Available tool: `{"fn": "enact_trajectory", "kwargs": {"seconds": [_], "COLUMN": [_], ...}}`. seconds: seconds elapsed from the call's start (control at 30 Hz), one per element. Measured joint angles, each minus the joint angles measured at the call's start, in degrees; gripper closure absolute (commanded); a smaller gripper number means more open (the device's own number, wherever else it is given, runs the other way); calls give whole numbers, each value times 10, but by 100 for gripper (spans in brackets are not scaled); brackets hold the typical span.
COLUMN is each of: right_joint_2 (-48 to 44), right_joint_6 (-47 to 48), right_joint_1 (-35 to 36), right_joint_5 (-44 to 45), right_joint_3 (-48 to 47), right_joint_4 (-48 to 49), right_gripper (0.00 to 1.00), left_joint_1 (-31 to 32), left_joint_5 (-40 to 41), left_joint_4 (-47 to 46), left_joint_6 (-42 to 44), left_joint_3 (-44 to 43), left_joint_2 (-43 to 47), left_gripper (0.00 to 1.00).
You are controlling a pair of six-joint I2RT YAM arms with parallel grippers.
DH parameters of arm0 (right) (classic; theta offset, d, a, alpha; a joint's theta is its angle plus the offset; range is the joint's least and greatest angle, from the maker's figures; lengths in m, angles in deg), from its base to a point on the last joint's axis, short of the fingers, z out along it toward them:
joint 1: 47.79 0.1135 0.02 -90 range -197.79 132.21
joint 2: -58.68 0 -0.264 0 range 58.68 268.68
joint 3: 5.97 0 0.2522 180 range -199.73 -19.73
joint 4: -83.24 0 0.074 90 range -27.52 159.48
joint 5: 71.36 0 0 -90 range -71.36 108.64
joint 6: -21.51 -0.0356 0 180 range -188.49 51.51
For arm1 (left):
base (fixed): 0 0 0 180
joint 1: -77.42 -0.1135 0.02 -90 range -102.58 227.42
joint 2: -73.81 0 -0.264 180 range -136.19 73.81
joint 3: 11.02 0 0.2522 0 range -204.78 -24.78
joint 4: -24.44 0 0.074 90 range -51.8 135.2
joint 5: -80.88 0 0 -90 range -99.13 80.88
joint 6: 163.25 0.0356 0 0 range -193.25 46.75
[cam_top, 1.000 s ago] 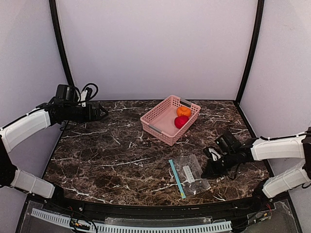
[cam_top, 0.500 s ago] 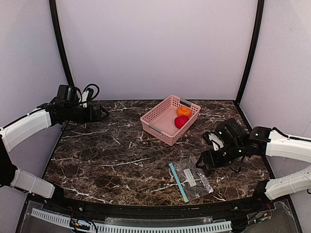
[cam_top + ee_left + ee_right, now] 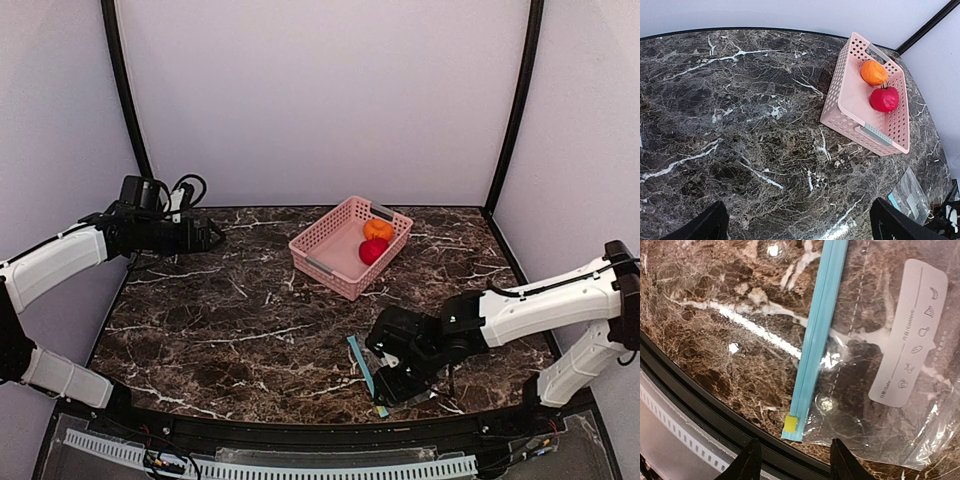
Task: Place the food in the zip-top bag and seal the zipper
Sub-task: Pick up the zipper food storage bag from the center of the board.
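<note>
The orange food (image 3: 378, 229) and the red food (image 3: 373, 250) lie in the pink basket (image 3: 325, 240); both also show in the left wrist view, orange (image 3: 874, 72) and red (image 3: 884, 99). The clear zip-top bag (image 3: 880, 315) lies flat and empty near the table's front edge, white label (image 3: 912, 360) up. Its teal zipper (image 3: 817, 340) ends in a yellow tab (image 3: 790, 424). My right gripper (image 3: 393, 388) hovers open over the zipper's near end (image 3: 357, 358) and hides most of the bag from above; in its own view the gripper (image 3: 794, 465) holds nothing. My left gripper (image 3: 207, 238) is open and empty at the far left.
The black raised table rim (image 3: 700, 405) runs just beside the bag's near corner. The pink basket (image 3: 850, 100) stands at the back centre. The bag (image 3: 910, 192) shows at the lower right of the left wrist view. Black frame posts stand at the back corners.
My right arm has swung left and toward the front edge, from beside the bag to over its zipper end. The bag and the left arm have not moved.
</note>
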Motion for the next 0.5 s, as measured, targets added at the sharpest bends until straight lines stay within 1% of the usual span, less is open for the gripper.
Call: {"fn": "enact_trajectory", "kwargs": {"seconds": [0.1,0.2,0.37,0.5], "right_joint_2": [30,55,79,92], "right_joint_6": [-9,-19,-30,-38], "right_joint_1": [17,30,33,39], "right_joint_5": [0,0,3,12], "right_joint_3": [-9,-17,-24,-40], "right_joint_4": [4,8,10,1], "right_gripper": [59,63,70,74], "left_joint_1": [2,3,4,4], "left_joint_5": [2,3,3,3], "left_joint_4": [0,0,0,0], "left_joint_6": [0,0,1,1], "left_joint_3": [2,2,2,2], "left_joint_2": [0,0,-1,-6], "left_gripper": [0,0,0,0]}}
